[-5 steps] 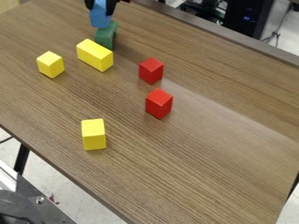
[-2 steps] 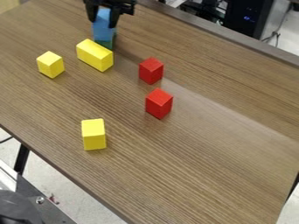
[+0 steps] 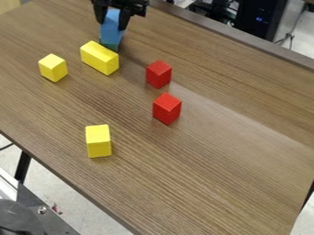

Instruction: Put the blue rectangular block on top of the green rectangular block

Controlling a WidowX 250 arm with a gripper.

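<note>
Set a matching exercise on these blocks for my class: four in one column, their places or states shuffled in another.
1. Blue block
2. Green block
3. Red blocks
4. Long yellow block

A. Farther right in view than every other block
B. Held in the pincer
C. Between another yellow block and the upper red one
D. Mostly hidden by the block above it

Pairs: 1-B, 2-D, 3-A, 4-C

Most of the green block point(image 3: 110, 47) lies hidden by the blue block point(image 3: 111, 28), leaving any contact between the two unclear, as the top edge crops the claw point(image 3: 113, 21) and all four edges trim the bench point(image 3: 236, 153).
</note>
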